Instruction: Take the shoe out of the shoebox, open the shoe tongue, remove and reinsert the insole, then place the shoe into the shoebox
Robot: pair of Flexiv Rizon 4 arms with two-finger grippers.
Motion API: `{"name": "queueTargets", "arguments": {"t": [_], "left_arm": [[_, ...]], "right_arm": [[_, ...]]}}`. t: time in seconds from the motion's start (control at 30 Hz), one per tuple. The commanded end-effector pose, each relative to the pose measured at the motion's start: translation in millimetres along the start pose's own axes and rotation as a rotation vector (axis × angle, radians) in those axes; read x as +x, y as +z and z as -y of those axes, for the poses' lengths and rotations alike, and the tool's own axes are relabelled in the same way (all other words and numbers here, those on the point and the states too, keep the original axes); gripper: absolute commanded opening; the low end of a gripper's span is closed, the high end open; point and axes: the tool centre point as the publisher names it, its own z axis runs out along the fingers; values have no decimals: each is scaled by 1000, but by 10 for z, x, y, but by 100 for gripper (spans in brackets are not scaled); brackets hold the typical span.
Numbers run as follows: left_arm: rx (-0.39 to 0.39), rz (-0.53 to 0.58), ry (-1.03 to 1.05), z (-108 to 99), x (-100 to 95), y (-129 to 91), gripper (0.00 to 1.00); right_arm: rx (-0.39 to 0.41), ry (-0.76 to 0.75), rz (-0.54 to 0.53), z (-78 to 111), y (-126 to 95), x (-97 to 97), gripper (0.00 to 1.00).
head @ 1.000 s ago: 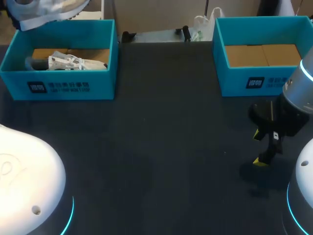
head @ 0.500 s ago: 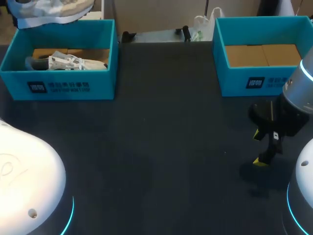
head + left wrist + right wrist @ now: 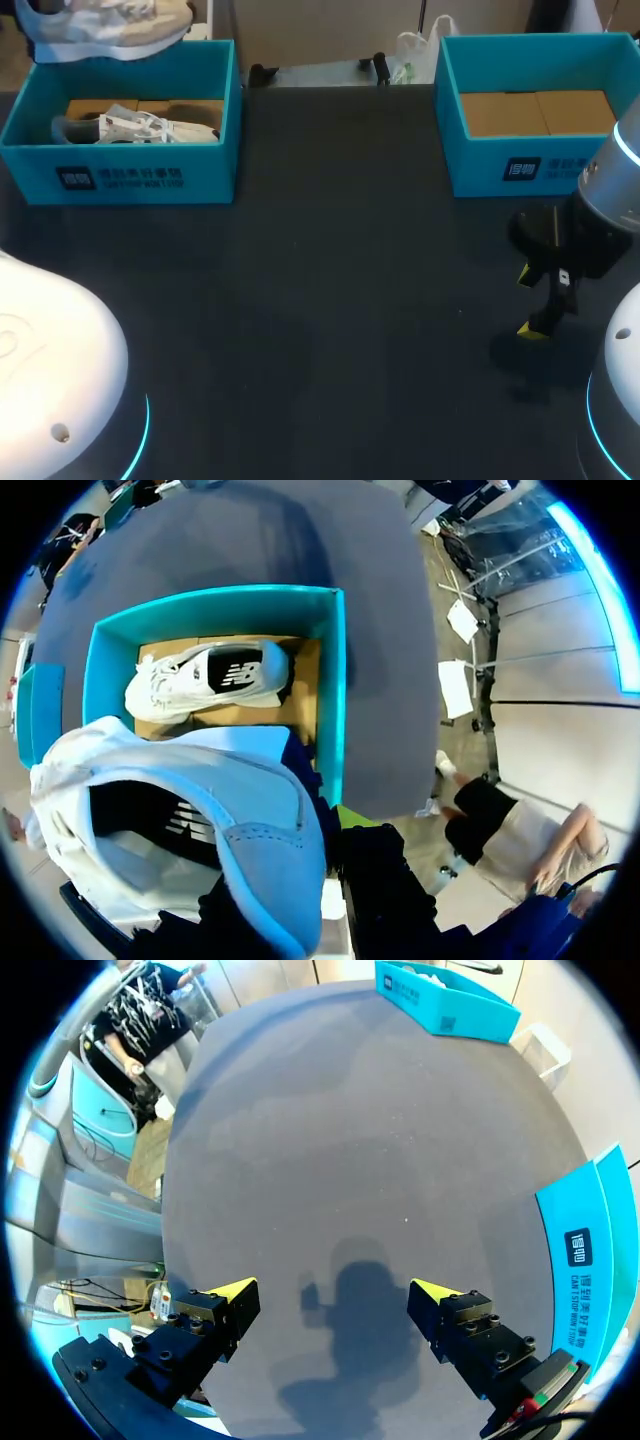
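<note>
Left claw (image 3: 335,850) holding shoe (image 3: 210,810) above shoebox (image 3: 336,680), white label print (image 3: 120,178)

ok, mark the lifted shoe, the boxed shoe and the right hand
lifted shoe (image 3: 262,875): left wrist view, blue panel.
boxed shoe (image 3: 140,128): head view, white upper.
right hand (image 3: 332,1292): right wrist view, between fingertips.

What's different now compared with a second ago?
The white shoe held above the left box shifted slightly, the left arm turning a little. The second shoe in that box, the right box and the open right gripper stayed put.
</note>
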Motion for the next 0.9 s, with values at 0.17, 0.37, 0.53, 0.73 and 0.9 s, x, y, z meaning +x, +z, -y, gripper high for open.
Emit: {"name": "queueTargets", "arguments": {"t": [0.17,0.37,0.53,0.73,0.9], "left_arm": [[-41,-44,25,77,-101,240,0],[7,-49,42,82,-140,432,0],[17,-66,38,51,-153,534,0],[1,-108,20,-73,-158,654,0],[-6,-115,22,-146,-159,714,0]], "right_arm": [[1,1,3,1,6,11,100],[1,1,3,1,6,11,100],[1,1,3,1,6,11,100],[1,1,3,1,6,11,100],[1,1,3,1,6,11,100]]}}
